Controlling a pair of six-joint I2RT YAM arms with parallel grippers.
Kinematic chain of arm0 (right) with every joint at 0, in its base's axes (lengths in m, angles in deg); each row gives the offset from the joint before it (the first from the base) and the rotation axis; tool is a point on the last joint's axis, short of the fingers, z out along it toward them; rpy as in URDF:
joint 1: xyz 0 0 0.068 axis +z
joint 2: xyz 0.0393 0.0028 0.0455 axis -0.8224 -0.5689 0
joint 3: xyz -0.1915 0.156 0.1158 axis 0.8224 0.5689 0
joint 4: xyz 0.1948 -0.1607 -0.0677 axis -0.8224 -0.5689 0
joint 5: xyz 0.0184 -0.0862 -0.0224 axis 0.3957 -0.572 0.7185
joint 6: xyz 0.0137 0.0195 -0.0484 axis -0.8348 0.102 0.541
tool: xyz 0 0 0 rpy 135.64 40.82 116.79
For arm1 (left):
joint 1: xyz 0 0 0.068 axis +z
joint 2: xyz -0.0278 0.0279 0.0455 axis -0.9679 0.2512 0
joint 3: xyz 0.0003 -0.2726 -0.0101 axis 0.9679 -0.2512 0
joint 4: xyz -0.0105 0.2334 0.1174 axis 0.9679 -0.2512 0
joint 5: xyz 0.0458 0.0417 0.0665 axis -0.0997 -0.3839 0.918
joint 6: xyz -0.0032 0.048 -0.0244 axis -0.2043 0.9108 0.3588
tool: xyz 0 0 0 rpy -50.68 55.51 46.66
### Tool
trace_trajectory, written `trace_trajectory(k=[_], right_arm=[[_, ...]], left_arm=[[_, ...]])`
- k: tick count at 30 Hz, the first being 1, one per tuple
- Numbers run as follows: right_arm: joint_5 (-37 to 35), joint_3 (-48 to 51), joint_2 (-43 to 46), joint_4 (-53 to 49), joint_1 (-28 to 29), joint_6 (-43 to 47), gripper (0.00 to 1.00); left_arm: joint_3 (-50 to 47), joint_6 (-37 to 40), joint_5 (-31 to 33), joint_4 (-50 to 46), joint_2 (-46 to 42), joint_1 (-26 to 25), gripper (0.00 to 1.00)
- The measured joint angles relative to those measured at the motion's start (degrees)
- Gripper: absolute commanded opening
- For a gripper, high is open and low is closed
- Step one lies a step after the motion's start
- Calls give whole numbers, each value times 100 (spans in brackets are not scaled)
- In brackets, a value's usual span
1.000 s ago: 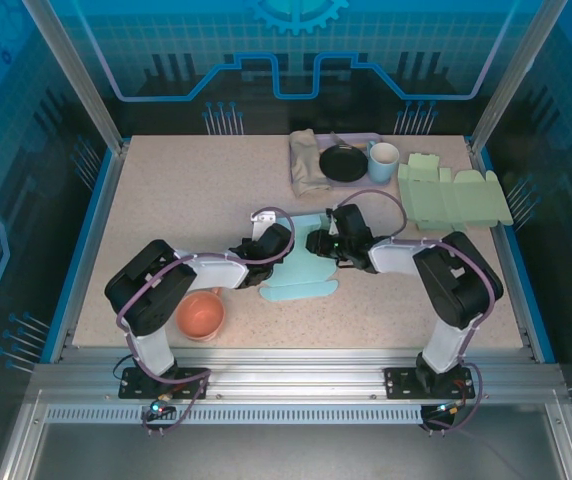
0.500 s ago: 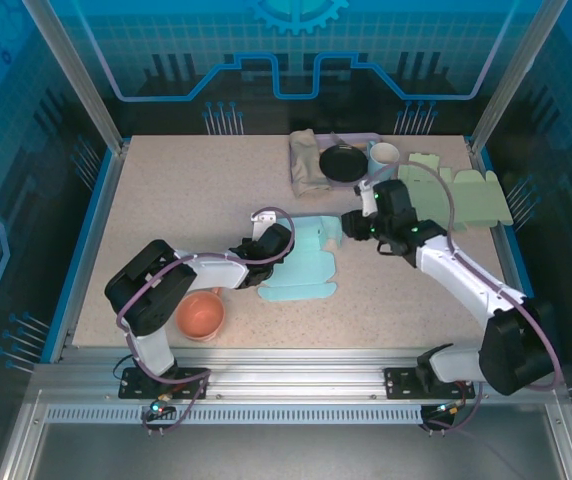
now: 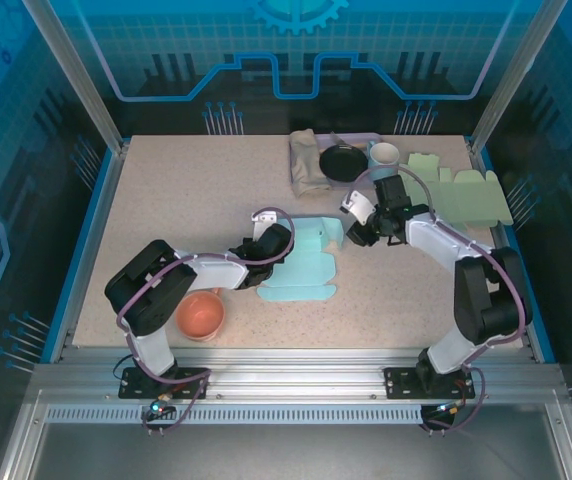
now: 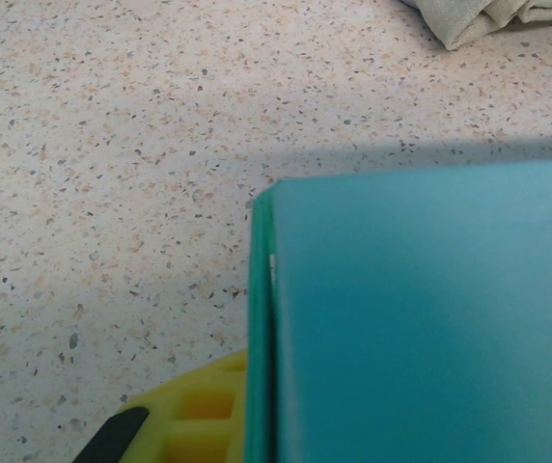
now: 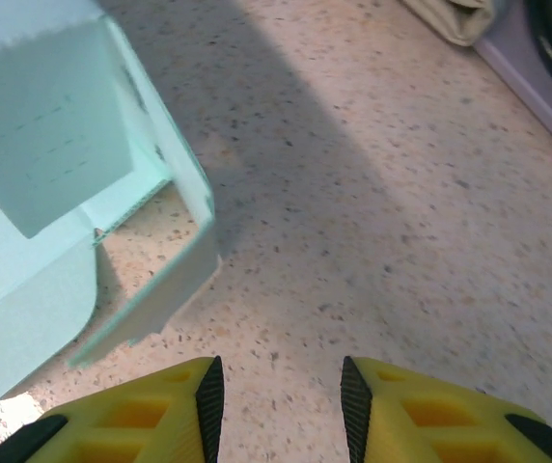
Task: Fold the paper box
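The paper box (image 3: 304, 262) is a pale teal card sheet lying mid-table, its far end raised into low walls. My left gripper (image 3: 273, 244) is shut on the box's left wall. In the left wrist view that teal wall (image 4: 421, 318) stands edge-on against one yellow finger (image 4: 184, 417), and the other finger is hidden behind it. My right gripper (image 3: 352, 237) hovers just right of the box, open with nothing between its fingers. In the right wrist view the gripper (image 5: 278, 397) hangs over bare table, with the box's raised corner (image 5: 165, 207) to the upper left.
Flat pale green box blanks (image 3: 454, 196) lie at the far right. A light blue mug (image 3: 384, 156), a black dish (image 3: 343, 163) on a lilac tray (image 3: 370, 137) and a folded cloth (image 3: 307, 162) stand at the back. An orange bowl (image 3: 202, 314) sits by the left arm.
My right gripper has let go of the box's right side, swung away to the right and come back close beside it, opening slightly. The left arm has kept still.
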Motion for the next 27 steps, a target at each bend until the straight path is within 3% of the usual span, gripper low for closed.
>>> trace_trajectory(k=[12,27], right_arm=[[730,-7,-328,369,105,702,39],[765,-68,-527,424,461,697,37]], left_arm=[[-37,122,-39,81,-4,2,3],[-37,122,-37,74,-4,2,3]])
